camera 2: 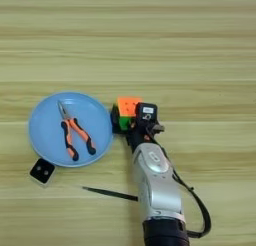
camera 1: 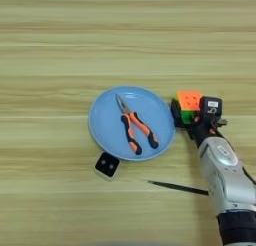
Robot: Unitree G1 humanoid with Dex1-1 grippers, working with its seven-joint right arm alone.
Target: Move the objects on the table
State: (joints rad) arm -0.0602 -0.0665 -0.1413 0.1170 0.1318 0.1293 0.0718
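Right tool (camera 1: 192,112) sits at the cube, its two black fingers on either side of the puzzle cube (camera 1: 188,102) — one finger on the cube's left face, the other on its right, not yet pinching it. Silver forearm (camera 2: 156,182) runs in from the near edge, right of centre, angled up toward the cube. Cube shows an orange top and a green side, and lies just beside the right rim of the round light-blue plate (camera 1: 105,125); touching or not, cannot tell. Pliers (camera 1: 134,126) lie inside the plate, jaws pointing far-left, orange-and-black handles splayed toward the near side. Small black-topped block (camera 1: 107,165) with two dots rests on the desk (camera 1: 60,50) just off the plate's near-left rim. Thin black stick (camera 1: 175,187) lies on the desk nearer than the plate — its right end runs under the forearm.
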